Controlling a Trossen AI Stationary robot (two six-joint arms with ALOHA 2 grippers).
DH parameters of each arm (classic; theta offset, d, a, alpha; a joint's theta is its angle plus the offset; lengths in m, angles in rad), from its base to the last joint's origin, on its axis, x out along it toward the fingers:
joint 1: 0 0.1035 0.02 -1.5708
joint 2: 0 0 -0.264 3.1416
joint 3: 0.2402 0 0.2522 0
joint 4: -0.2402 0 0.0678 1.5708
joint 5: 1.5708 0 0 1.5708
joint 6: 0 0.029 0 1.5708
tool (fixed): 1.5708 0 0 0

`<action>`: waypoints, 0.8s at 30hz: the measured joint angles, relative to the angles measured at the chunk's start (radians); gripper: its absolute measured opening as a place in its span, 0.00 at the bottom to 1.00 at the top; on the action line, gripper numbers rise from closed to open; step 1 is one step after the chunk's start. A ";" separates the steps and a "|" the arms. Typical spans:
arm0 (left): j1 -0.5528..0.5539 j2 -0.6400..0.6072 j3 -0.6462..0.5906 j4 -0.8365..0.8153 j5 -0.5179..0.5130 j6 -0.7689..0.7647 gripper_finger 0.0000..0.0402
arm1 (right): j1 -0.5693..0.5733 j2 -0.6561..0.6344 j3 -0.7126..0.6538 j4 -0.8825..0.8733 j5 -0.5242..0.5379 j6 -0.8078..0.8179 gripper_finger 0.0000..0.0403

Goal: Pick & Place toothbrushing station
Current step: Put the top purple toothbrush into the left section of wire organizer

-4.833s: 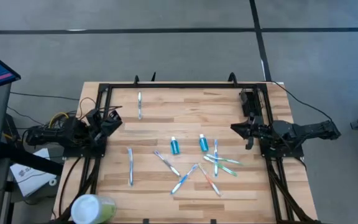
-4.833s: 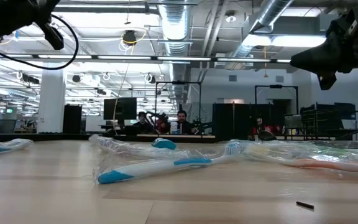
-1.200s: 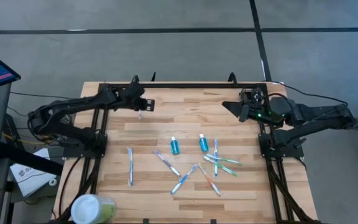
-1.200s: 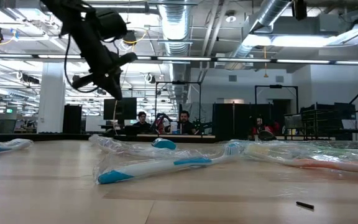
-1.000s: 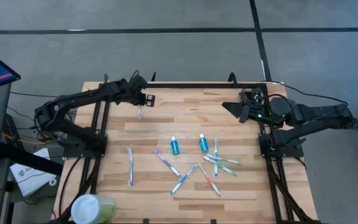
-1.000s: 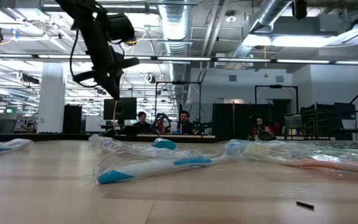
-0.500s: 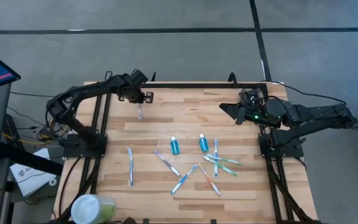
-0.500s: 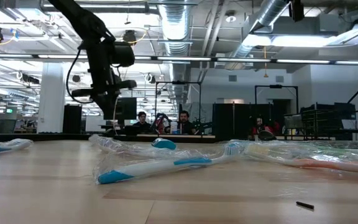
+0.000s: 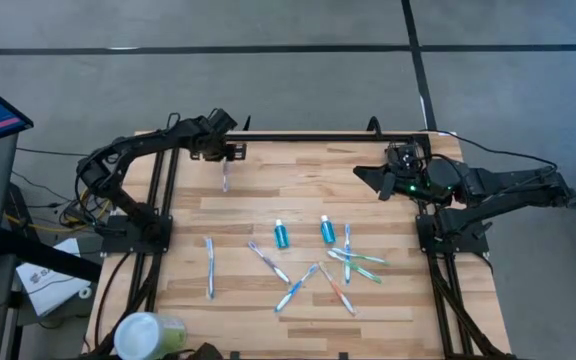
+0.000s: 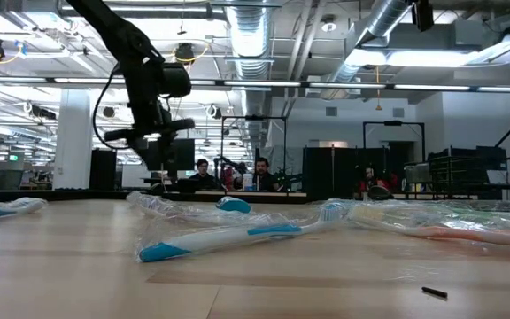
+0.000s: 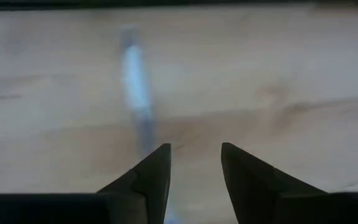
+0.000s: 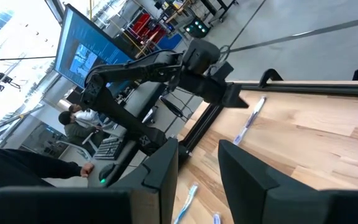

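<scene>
Table: pale wood planks, black frame. Arms: black. Two small bottles: teal-blue, white caps. Scattered toothbrushes: white with blue, green or orange. Cup: pale green, white lid. Floor: grey, dark lines.

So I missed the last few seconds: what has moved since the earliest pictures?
Both arms left their folded poses at the table's sides. The left tool swung out to the far edge and now hangs, jaws parted, over the lone toothbrush there. The right tool lifted and reached toward the far right corner, holding nothing. The other toothbrushes, two small blue bottles and pale-green cup stayed put.
</scene>
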 joint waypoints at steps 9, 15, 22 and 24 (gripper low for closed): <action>-0.042 -0.034 0.022 0.129 0.054 -0.185 0.31 | 0.000 0.000 0.000 0.000 0.000 0.000 0.27; -0.067 0.005 0.066 -0.125 -0.107 -0.169 0.25 | 0.000 0.000 0.000 -0.013 0.001 0.000 0.27; -0.033 0.039 0.069 -0.118 -0.124 -0.194 0.27 | -0.001 0.000 0.000 -0.015 0.001 0.000 0.27; -0.027 0.074 0.068 -0.128 -0.104 -0.192 0.29 | -0.001 0.000 0.000 -0.015 0.001 0.000 0.27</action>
